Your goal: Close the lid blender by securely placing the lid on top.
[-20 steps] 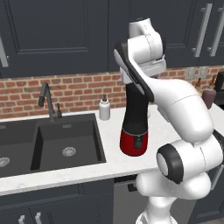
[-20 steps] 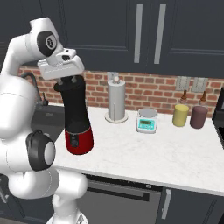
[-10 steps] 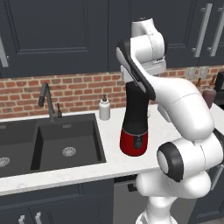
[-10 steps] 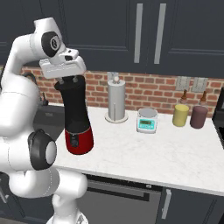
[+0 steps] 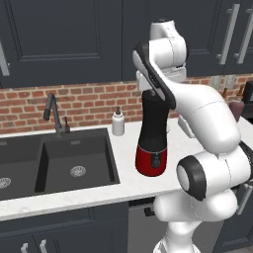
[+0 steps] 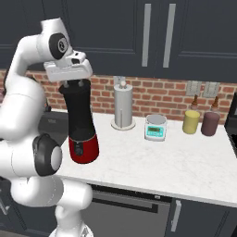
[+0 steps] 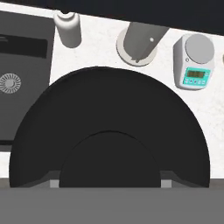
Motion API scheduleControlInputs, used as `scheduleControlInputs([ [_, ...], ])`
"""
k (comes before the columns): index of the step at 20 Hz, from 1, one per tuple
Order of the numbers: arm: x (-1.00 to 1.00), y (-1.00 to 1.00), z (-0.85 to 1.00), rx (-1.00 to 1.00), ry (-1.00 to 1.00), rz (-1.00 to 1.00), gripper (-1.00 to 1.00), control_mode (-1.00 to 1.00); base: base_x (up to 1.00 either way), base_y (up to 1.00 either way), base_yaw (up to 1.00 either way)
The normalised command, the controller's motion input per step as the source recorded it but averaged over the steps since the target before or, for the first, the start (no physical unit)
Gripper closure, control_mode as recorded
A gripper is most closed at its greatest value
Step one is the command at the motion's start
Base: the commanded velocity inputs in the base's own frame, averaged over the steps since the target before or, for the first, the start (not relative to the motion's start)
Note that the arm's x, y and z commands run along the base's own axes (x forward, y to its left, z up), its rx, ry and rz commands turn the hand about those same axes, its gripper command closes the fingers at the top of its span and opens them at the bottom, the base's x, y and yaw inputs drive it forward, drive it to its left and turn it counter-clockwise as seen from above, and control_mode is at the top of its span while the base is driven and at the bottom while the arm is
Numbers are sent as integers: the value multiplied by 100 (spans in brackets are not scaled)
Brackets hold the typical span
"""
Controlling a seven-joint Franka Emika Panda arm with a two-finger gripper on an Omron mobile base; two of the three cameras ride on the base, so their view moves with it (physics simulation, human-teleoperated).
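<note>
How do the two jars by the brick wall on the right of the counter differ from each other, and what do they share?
The yellow jar is pale yellow; the maroon jar is dark purple-brown. The yellow jar stands nearer the kitchen scale; the maroon jar stands nearer the counter's right end. Both are upright, squat cylinders of similar height, with a narrow brown top on each.

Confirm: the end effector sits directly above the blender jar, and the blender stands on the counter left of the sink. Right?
Not quite. The end effector does sit above the blender, but the left base view shows the blender standing right of the sink, not left.
</note>
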Motion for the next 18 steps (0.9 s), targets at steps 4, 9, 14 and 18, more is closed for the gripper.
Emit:
scheduleControlInputs([
  [4,1,0,-3,7,0,0,100,-100,0,0,0],
  [9,10,0,-14,7,0,0,100,-100,0,0,0],
  [14,14,0,-17,5,-2,0,100,-100,0,0,0],
  [18,36,2,0,4,-4,0,100,-100,0,0,0],
])
